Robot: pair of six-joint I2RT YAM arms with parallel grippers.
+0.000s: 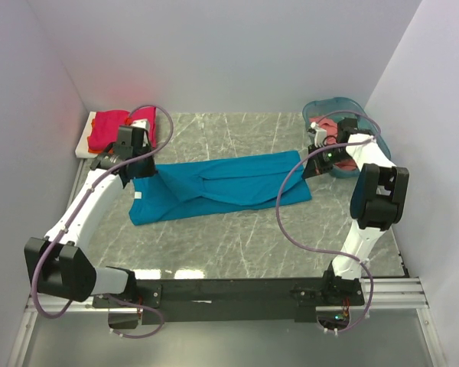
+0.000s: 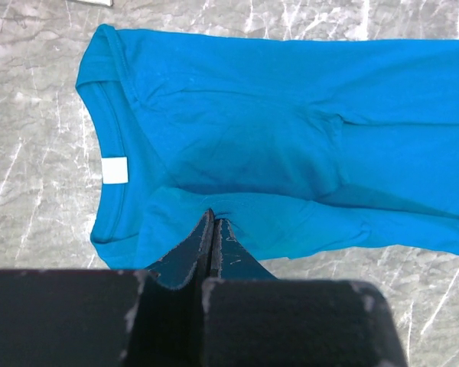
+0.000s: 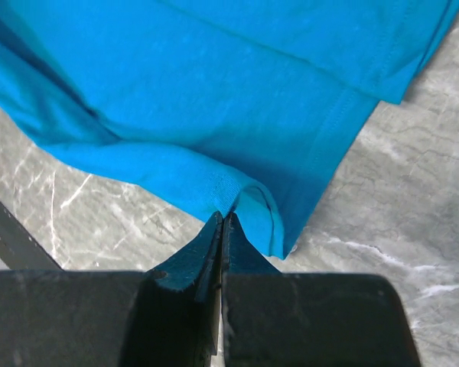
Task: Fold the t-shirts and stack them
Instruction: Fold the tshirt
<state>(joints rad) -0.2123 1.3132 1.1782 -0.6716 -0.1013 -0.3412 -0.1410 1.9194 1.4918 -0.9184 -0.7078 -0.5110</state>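
Note:
A teal-blue t-shirt lies partly folded lengthwise across the marble table, collar to the left. My left gripper is shut on its near edge near the collar; in the left wrist view the fingertips pinch a fold of cloth beside the white neck label. At the other end my right gripper is shut on the hem, where the right wrist view shows the fingertips clamping a rolled fold of the teal-blue t-shirt. A folded magenta-red t-shirt rests at the back left.
The magenta-red shirt sits on a flat white board against the left wall. A translucent teal basket stands at the back right behind my right wrist, with salmon-pink cloth showing inside. White walls close in on three sides.

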